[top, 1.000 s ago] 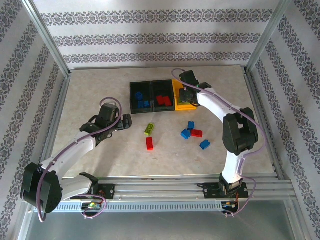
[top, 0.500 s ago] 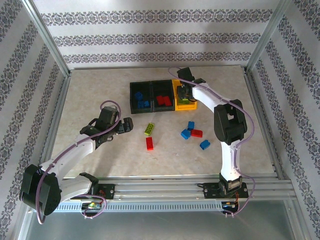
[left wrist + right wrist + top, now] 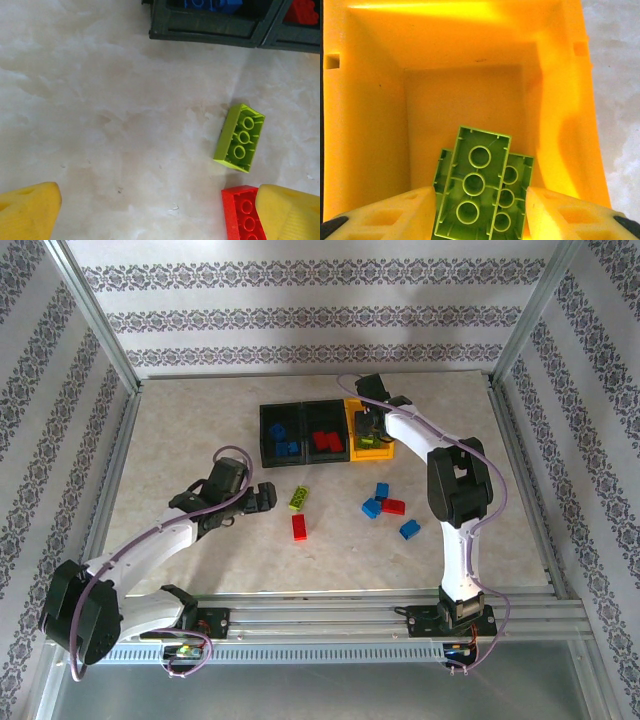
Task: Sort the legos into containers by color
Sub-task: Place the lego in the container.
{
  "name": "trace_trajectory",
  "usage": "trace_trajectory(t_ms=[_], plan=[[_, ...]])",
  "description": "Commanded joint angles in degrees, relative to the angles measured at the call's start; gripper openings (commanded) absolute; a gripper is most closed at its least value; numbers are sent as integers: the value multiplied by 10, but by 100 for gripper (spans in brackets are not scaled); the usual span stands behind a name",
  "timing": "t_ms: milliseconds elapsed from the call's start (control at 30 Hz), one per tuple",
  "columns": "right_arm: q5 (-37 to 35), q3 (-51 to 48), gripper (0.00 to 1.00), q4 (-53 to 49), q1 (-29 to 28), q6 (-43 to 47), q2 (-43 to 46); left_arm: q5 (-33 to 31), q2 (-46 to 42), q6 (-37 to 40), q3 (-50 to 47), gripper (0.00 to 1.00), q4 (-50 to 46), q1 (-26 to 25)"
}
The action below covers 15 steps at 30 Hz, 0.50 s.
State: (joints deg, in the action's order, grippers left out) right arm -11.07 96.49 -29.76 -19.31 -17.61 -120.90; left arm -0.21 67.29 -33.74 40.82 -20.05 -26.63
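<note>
My right gripper (image 3: 370, 428) hangs inside the yellow bin (image 3: 354, 451), its fingers parted. Between them a lime green lego (image 3: 475, 182) lies underside up on a second green one (image 3: 512, 192), with a gap to the right finger (image 3: 555, 212). My left gripper (image 3: 262, 495) is open low over the table. A loose green lego (image 3: 298, 498) and a red lego (image 3: 299, 527) lie just right of it. In the left wrist view the red lego (image 3: 242, 212) sits against the right finger (image 3: 290, 210), and the green lego (image 3: 240, 137) lies beyond it.
The left black bin (image 3: 264, 436) holds blue legos and the middle black bin (image 3: 326, 406) holds red ones. To the right lie three blue legos (image 3: 381, 490) (image 3: 371, 508) (image 3: 410, 530) and a red one (image 3: 393, 506). Metal frame rails border the table.
My right gripper's fingers have spread apart and let the green lego rest in the yellow bin. My left arm has moved right, toward the loose green and red legos.
</note>
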Motion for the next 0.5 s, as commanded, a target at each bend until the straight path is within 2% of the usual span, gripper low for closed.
trace_trajectory(t_ms=[0,200,467], plan=[[-1,-2,52,-2,4,1,31,-1,8,-12,1,100,23,-12],[-1,-38,63,0,0,-12,72,-10,29,-14,14,100,22,-53],[-9,-100,80,7,-16,-25,147,-26,104,-34,40,97,29,-151]])
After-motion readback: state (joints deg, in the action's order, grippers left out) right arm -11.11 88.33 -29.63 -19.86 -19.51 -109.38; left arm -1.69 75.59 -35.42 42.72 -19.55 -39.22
